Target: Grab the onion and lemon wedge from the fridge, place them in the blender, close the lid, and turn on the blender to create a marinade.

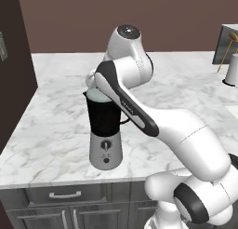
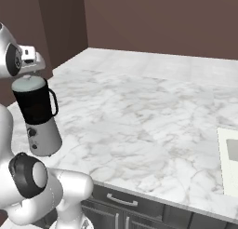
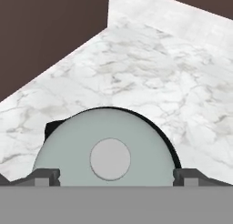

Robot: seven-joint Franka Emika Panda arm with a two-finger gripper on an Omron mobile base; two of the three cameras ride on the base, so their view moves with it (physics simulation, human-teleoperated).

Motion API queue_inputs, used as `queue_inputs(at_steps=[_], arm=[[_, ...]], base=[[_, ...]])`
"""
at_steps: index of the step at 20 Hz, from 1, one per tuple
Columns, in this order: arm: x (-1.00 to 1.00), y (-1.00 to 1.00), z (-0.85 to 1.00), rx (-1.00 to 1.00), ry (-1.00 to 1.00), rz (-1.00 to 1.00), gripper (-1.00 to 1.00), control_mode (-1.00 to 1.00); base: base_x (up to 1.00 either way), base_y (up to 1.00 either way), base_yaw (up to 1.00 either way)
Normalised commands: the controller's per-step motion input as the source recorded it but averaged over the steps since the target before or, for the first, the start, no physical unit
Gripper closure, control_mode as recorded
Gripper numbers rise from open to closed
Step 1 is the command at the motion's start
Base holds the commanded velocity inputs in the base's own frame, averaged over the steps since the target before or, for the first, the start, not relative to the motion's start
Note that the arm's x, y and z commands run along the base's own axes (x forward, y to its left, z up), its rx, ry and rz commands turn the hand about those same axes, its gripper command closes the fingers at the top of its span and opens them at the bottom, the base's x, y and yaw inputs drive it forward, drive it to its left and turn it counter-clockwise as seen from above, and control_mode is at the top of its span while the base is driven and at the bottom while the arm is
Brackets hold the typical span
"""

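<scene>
directly below the gripper (image 3: 116, 180) sits the lid (image 3: 109, 157), flat on the blender (image 1: 105, 125); the jaws stand wide, one tip at each side of the disc, holding nothing. so the lid step looks finished, and the next move likely calls for dropping down to the black knob (image 1: 106, 144) low on the base. past the jar the counter (image 3: 150, 77) runs back to a dark wall. both base views show that knob; the hand view shows the lid's centre knob instead.
</scene>
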Motion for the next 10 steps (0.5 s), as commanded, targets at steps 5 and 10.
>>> queue_inputs(at_steps=[5, 10], arm=[[-0.72, 0.06, 0.0, -0.05, -0.05, 0.0, -1.0, -1.0], [-0.79, 0.07, -0.03, -0.05, -0.12, 0.0, -1.0, -1.0]], base=[[0.0, 0.0, 0.0], [0.0, 0.0, 0.0]])
